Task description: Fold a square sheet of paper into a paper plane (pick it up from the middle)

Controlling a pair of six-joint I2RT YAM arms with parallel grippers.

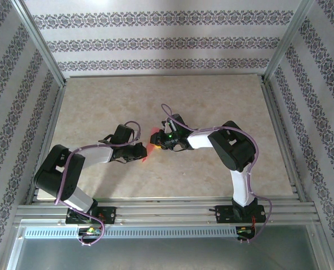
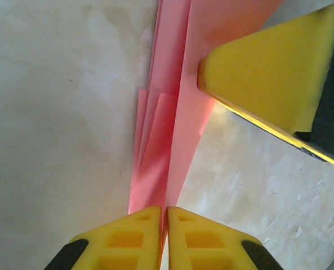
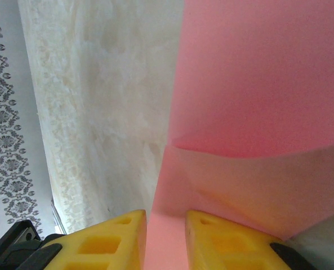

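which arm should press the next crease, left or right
Probably the left: that hand is shut on the folded pink paper, at the crease, while the right hand holds a looser flap with its fingers apart.

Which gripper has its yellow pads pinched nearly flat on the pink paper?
The left gripper: its yellow pads nearly meet on the folded pink-red paper. The right gripper holds the paper with a visible gap.

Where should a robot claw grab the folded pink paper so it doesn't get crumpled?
Probably on the stacked fold edge of the pink paper, coming end-on along the crease, as the left claw does. There the layers lie flat together, so thin paper is stiffest. The loose flap beside the right claw would likely bend.
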